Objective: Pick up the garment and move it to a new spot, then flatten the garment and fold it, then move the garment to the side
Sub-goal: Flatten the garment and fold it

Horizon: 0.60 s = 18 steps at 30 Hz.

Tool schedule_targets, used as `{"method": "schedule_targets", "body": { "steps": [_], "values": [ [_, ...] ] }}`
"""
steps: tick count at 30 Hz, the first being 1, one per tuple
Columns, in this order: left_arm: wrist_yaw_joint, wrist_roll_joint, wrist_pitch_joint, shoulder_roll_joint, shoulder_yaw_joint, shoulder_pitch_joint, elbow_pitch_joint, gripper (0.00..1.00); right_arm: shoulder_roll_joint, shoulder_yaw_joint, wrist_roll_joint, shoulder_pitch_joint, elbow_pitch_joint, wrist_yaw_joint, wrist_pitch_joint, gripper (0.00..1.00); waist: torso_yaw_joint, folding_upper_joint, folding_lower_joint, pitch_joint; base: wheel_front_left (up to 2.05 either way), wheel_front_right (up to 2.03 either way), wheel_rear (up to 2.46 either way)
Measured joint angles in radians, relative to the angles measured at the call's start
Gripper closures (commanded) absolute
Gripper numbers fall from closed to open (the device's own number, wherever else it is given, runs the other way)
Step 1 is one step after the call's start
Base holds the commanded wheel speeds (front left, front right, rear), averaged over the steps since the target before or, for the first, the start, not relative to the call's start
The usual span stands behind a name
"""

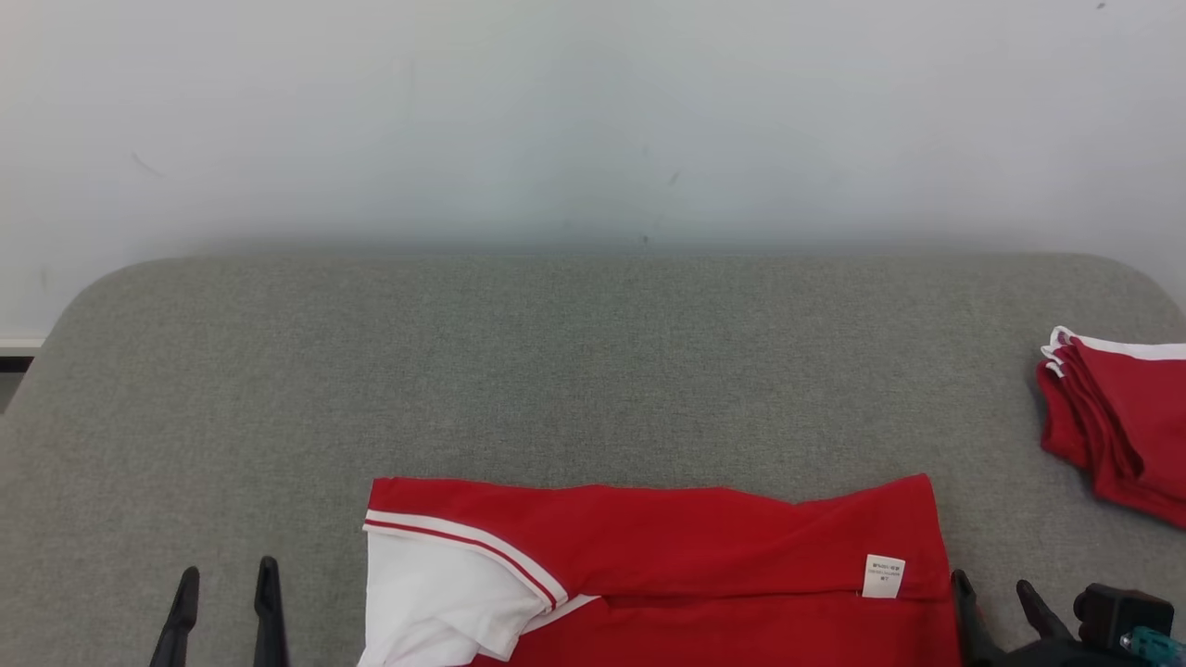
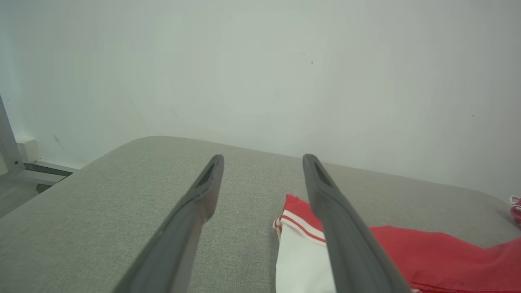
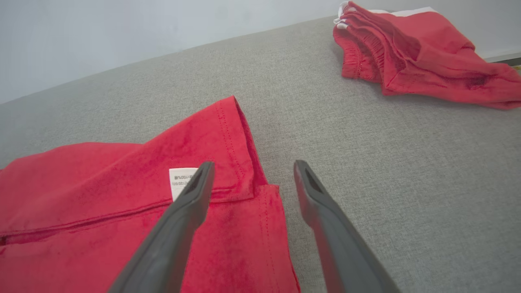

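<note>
The garment [image 1: 667, 556] is a red shirt with a white sleeve and a small white label, lying folded flat on the grey table at the bottom centre of the head view. My left gripper [image 1: 229, 576] stands open to its left, above bare table. In the left wrist view the garment's white sleeve [image 2: 299, 260] shows between the fingers of the left gripper [image 2: 263, 159], whose jaws hold nothing. My right gripper [image 1: 994, 587] is open at the garment's right edge. Seen from the right wrist, the right gripper [image 3: 251, 166] hovers over the garment's hem [image 3: 228, 171], holding nothing.
A pile of folded red garments [image 1: 1116, 421] with white trim sits at the table's right edge, also seen from the right wrist as folded red garments [image 3: 411, 49]. The grey table [image 1: 574, 371] has rounded far corners and backs onto a pale wall. Bare fabric stretches beyond the garment.
</note>
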Motion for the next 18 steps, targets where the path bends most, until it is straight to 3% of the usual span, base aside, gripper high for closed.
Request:
{"method": "schedule_targets", "body": {
  "steps": [13,18],
  "values": [
    [-0.006,0.018,0.000,0.006,-0.046,-0.002,0.004,0.00,-0.001,-0.091,-0.116,-0.146,0.151,0.000,0.284,0.00,0.044,0.0000,0.0000,0.012,0.00,0.00,0.00],
    [-0.006,0.014,0.000,0.015,-0.053,-0.002,0.044,0.00,0.000,-0.097,-0.128,-0.186,0.212,0.000,0.334,0.00,0.063,0.0000,0.0000,0.028,0.00,0.00,0.00]
  ]
}}
